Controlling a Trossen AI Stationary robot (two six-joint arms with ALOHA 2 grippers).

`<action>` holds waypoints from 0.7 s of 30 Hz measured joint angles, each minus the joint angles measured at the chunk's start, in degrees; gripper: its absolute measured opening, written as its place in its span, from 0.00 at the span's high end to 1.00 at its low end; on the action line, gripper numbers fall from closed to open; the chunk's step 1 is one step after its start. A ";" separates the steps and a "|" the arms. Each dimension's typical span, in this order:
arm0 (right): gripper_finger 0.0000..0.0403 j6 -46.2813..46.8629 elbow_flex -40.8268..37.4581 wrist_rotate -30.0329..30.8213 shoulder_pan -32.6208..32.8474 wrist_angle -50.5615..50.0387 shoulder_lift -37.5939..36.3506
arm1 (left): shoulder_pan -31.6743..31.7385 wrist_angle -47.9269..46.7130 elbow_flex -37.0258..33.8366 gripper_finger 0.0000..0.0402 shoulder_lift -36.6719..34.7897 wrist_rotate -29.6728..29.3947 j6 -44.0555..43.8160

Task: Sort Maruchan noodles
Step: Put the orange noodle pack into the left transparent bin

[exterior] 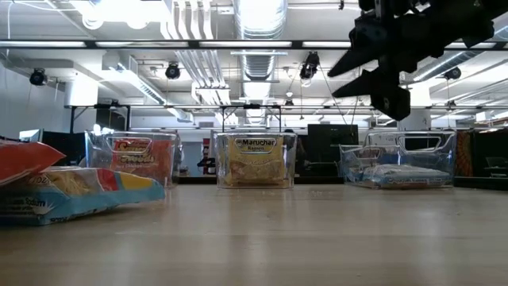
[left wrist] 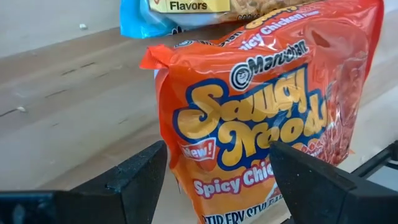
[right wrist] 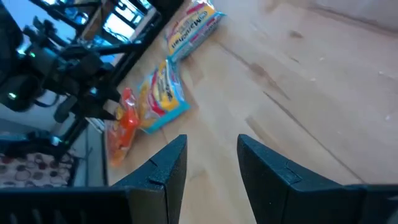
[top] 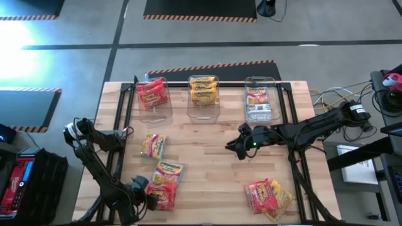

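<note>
Noodles partly sorted: three bins (top: 202, 113) filled; five packets remain. Left gripper (top: 148, 199) spread around red packet (top: 162, 196), unclamped; right gripper (top: 237, 148) parted, empty.

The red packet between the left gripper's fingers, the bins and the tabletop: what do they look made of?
Red packet: seemingly thin glossy plastic film; it crinkles, glints, and noodles show through one side. Bins: likely clear hard plastic, since their contents show through the walls. Tabletop: pale wood planks with visible grain and seams, matte. The left gripper straddles the packet.
</note>
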 joint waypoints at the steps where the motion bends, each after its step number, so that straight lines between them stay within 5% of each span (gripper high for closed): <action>1: 0.67 0.23 0.00 0.00 0.02 0.03 0.02 | 0.00 0.02 0.00 0.34 0.00 0.00 0.00; 21: 0.67 6.78 5.20 9.59 5.37 13.27 5.26 | 0.00 0.06 0.00 0.34 0.37 0.88 0.48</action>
